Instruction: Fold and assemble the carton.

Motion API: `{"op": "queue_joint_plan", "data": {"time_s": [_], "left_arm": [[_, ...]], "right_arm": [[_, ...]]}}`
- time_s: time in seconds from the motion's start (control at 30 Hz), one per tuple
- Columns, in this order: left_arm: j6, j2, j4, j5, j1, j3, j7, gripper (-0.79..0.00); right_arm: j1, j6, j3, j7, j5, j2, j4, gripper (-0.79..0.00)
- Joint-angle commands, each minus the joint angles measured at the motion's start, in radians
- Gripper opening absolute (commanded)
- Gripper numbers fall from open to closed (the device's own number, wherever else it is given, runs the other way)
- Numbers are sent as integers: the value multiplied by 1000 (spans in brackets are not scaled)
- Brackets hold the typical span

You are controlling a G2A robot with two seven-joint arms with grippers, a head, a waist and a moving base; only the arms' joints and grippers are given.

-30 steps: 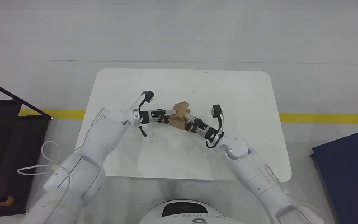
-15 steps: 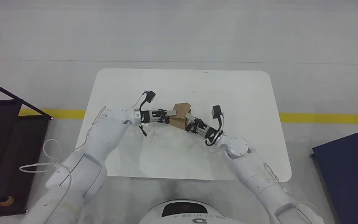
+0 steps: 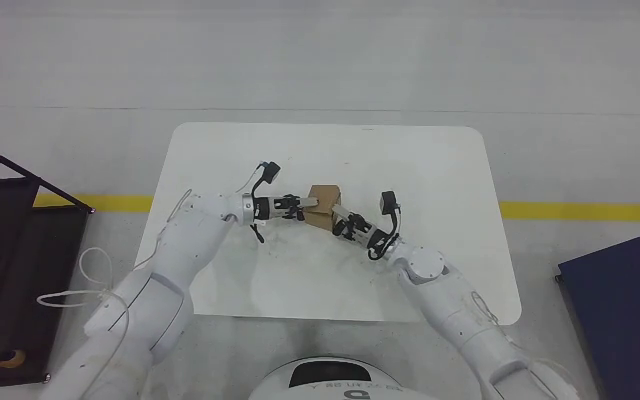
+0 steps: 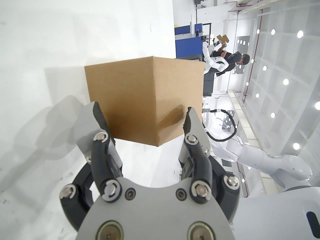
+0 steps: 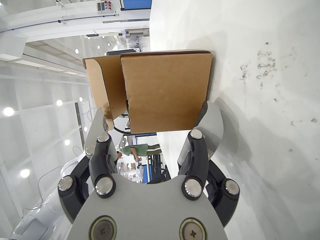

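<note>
A brown cardboard carton (image 3: 323,196) stands near the middle of the white table (image 3: 430,160), held between both arms. My left gripper (image 3: 296,207) comes at it from the left. In the left wrist view its fingers (image 4: 100,119) press on two adjoining faces of the carton (image 4: 140,96), with one corner between them. My right gripper (image 3: 342,222) meets it from the right front. One of its fingers (image 5: 208,112) lies between the carton's outer panel (image 5: 165,88) and the table. The other touches a rounded flap (image 5: 105,86) that stands a little apart behind the panel.
Bare white tabletop (image 3: 300,270) surrounds the carton on all sides. A dark frame and panel (image 3: 30,230) stand on the floor left of the table, and a blue panel (image 3: 605,290) at the right. Scuff marks (image 5: 265,63) spot the table surface.
The carton has gone from a tilted, pointed outline to a squarer one. My right gripper has edged a little lower and toward the front; the left has barely moved.
</note>
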Motion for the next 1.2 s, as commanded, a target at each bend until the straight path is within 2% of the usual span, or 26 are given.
{"op": "queue_joint_plan", "data": {"time_s": [0.0, 0.53, 0.83, 1.17], "left_arm": [[1, -1, 0, 2, 0, 0, -1, -262], [8, -12, 8, 44, -9, 4, 16, -234], [22, -19, 13, 75, -12, 8, 39, -209], [32, -24, 19, 90, -16, 4, 47, -231]], "right_arm": [[1, 2, -1, -1, -2, -1, 2, -249], [9, 11, 3, -7, 0, -4, 19, -265], [-7, -5, 58, -21, 108, -1, 33, -246], [-4, -7, 42, -16, 80, -6, 14, -237]]}}
